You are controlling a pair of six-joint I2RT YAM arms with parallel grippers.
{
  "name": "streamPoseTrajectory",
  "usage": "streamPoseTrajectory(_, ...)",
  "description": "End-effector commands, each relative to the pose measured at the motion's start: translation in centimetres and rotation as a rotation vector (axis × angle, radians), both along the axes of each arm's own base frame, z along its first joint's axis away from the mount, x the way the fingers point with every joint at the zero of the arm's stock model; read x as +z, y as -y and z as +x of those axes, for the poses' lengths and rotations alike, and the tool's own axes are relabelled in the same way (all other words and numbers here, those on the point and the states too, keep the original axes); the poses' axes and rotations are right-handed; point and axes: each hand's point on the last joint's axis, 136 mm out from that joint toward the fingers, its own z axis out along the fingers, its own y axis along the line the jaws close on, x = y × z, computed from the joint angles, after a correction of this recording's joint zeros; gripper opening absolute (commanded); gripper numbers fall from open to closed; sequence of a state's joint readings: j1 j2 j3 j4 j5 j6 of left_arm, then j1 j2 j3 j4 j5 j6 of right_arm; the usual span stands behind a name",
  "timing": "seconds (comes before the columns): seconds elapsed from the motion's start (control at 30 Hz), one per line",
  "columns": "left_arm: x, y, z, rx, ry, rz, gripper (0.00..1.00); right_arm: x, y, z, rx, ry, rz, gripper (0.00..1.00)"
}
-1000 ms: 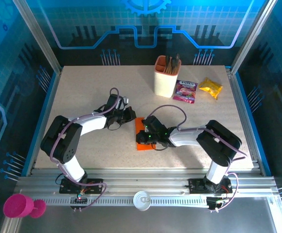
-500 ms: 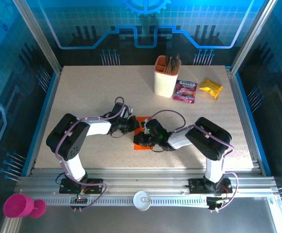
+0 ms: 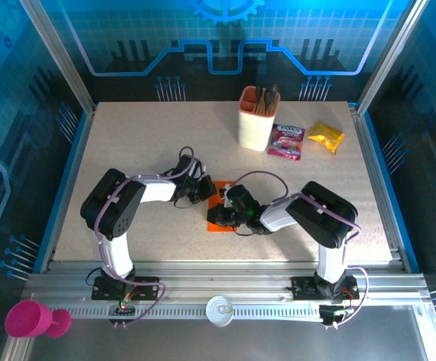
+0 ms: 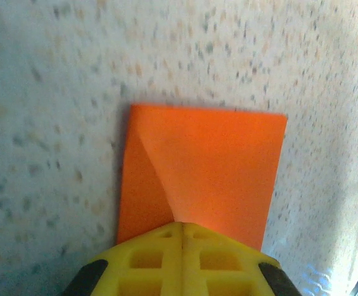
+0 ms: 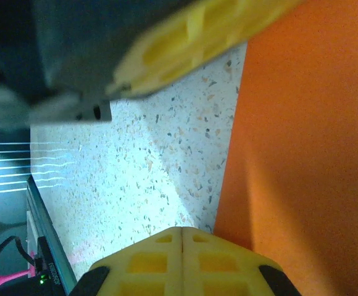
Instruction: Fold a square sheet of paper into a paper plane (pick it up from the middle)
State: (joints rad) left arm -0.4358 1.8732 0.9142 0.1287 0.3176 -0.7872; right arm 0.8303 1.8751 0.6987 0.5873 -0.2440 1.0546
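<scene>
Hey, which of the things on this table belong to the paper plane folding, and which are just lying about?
Part of the job:
orange sheet of paper, already creased
left gripper, shut, tip over the paper
right gripper, shut, at the paper's edge

Just lying about:
peach cup holding utensils
purple snack packet
yellow snack packet

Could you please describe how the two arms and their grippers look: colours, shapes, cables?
The left arm and the right arm each have bulky black joint housings, white tubular links and a thin lilac cable looping alongside. The left gripper and the right gripper have bright yellow plastic fingers moulded with square recesses, black at the sides.
</scene>
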Motion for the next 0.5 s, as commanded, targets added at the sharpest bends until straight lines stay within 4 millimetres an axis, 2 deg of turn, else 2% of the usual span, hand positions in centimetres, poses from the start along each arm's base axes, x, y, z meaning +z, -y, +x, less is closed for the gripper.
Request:
streamPoseTrajectory(0.0, -0.8, -2.3, 2.3, 0.073, 0.014, 0.07, 0.0, -7.6, 5.1, -5.3, 0.039, -0.229, -0.293, 0.0)
streamPoseTrajectory(0.47, -1.5, -4.3, 6.2, 0.123, 0.011, 0.085, 0.0, -8.8, 6.0, -6.8, 0.059, -0.262, -0.35, 0.0)
